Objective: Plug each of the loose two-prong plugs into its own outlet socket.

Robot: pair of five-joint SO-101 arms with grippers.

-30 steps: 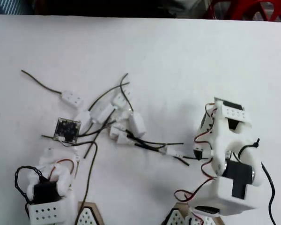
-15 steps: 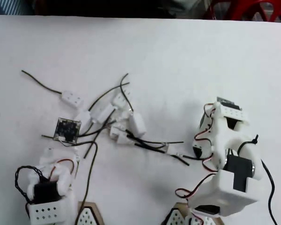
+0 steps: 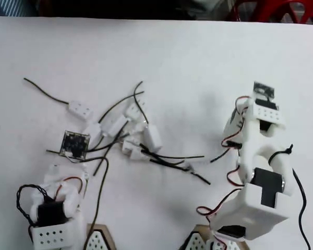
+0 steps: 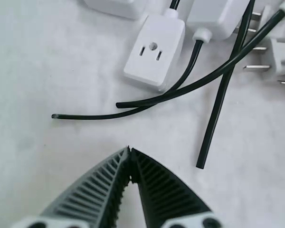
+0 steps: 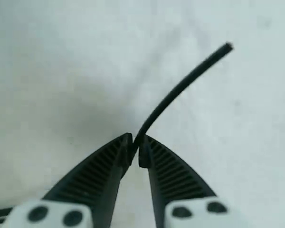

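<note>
within the right pincer (image 5: 135, 144), a black cord (image 5: 180, 85)

This looks like a robotics lab or hobby workshop. A plain white table (image 3: 198, 52) carries a white plastic robot arm (image 3: 256, 177) with bare red and black wiring at 5 o'clock, and a second such arm (image 3: 52, 208) at 7 o'clock. Pale wooden mounts (image 3: 96, 240) sit at 6 o'clock. A bare black square circuit board (image 3: 75, 144) lies at 8 o'clock among cut black cords (image 4: 217, 108), white plastic plugs (image 4: 282, 52) and white plastic sockets (image 4: 154, 52). A red plastic chair (image 3: 271, 9) stands beyond the far edge at 1 o'clock.
</note>
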